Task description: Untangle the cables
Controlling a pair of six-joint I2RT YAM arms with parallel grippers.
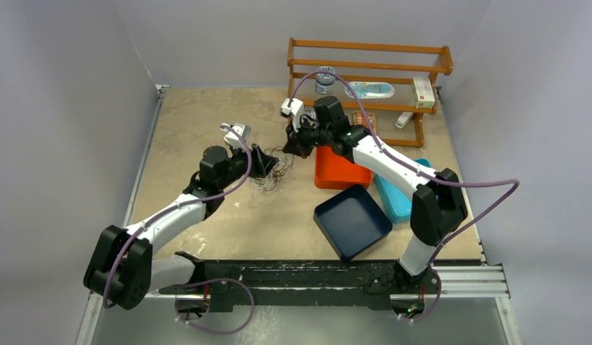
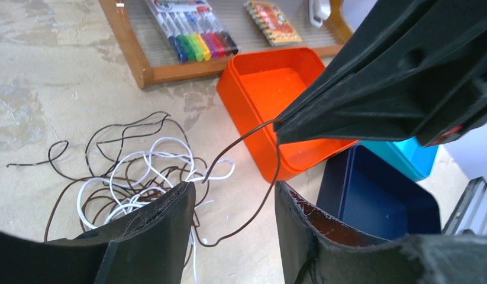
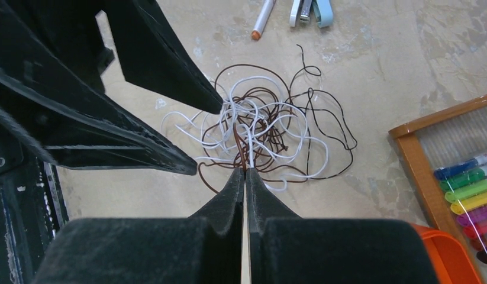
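Note:
The cables [image 1: 272, 176] lie in one tangled heap of white [image 2: 140, 163] and dark brown [image 3: 341, 133] strands on the table's middle. My right gripper [image 3: 245, 170] is shut on a brown cable [image 2: 247, 133] that it lifts from the heap. In the left wrist view that gripper [image 2: 279, 125] comes in from the upper right. The lifted brown strand sags down between the fingers of my left gripper [image 2: 232, 192], which stands open over the left side of the heap. Seen from above, the left gripper [image 1: 267, 167] and right gripper [image 1: 296, 147] are close together.
An orange bin [image 1: 341, 172] sits right of the heap, with a dark blue bin [image 1: 352, 219] and a teal bin [image 1: 397, 198] beyond it. A wooden rack [image 1: 372, 72] at the back holds coloured markers [image 2: 190, 35]. A pen [image 3: 261, 18] lies on the table.

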